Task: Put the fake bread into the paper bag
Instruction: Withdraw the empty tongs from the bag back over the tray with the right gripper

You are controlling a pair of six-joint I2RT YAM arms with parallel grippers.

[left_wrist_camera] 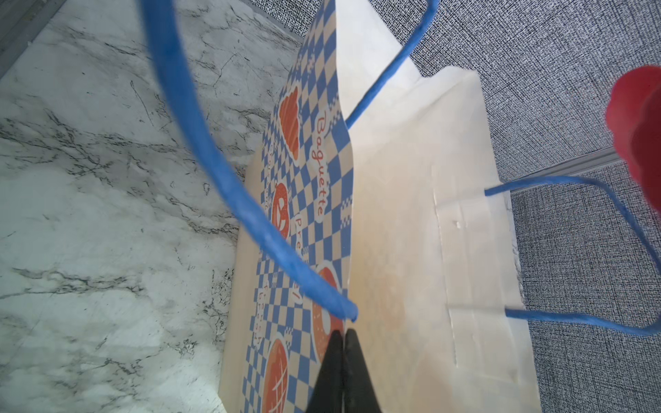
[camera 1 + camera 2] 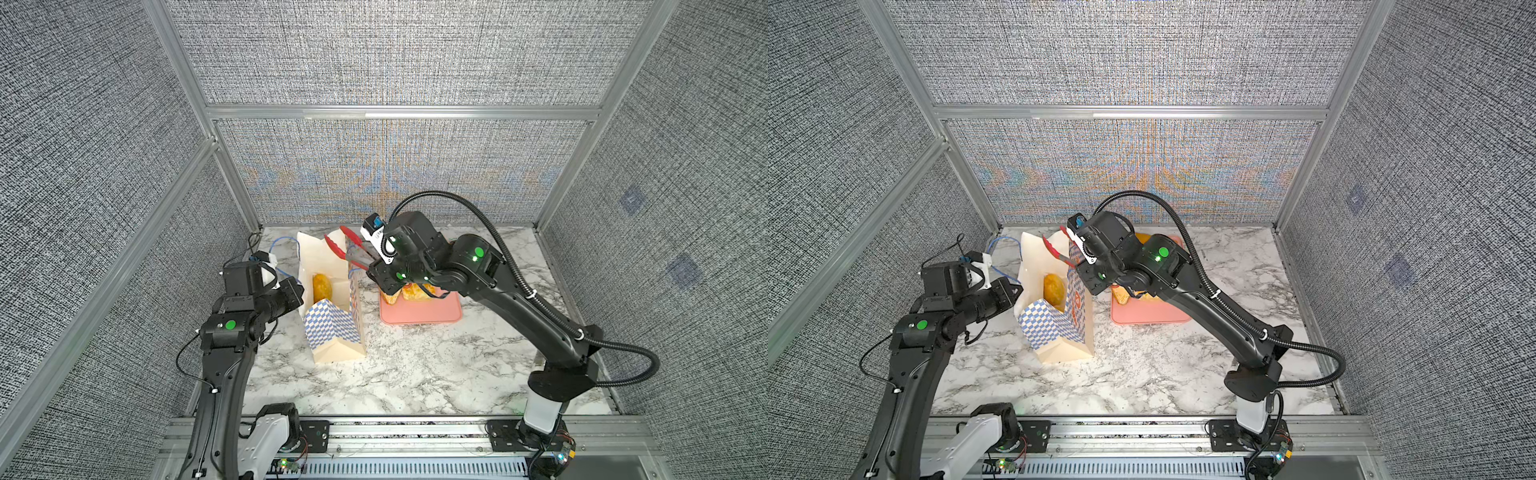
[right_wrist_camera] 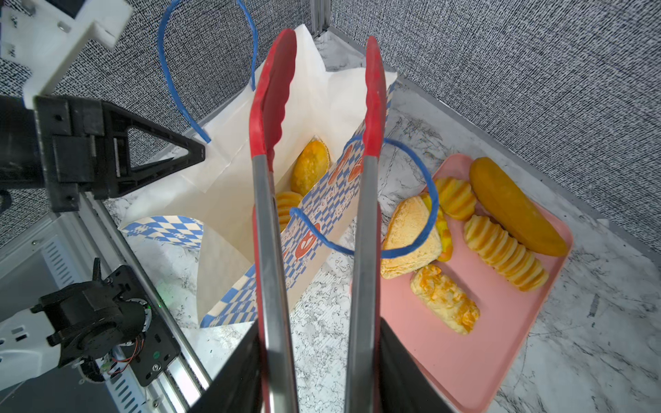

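The paper bag [image 2: 332, 332] [image 2: 1059, 328] stands open on the marble table. An oval bun [image 2: 322, 286] [image 3: 310, 166] and a ridged roll [image 3: 288, 205] of the fake bread lie inside it. My left gripper [image 1: 343, 334] [image 2: 300, 291] is shut on the bag's left wall near its rim [image 1: 411, 232]. My right gripper [image 3: 318, 329] [image 2: 376, 268] is shut on the red tongs [image 3: 272, 214] [image 2: 340, 249]. Their tips stand spread and empty above the bag's mouth. On the tray lie a long loaf [image 3: 515, 207], two ridged rolls [image 3: 504, 252], a pale sandwich [image 3: 407, 239] and a braided piece [image 3: 445, 304].
The pink tray [image 3: 447, 357] [image 2: 419, 313] [image 2: 1150, 316] sits just right of the bag, partly under my right arm. Blue cord handles [image 1: 200, 143] [image 3: 411, 200] loop off the bag's rim. Grey fabric walls close in the back and sides; a metal rail [image 2: 415, 432] runs along the front.
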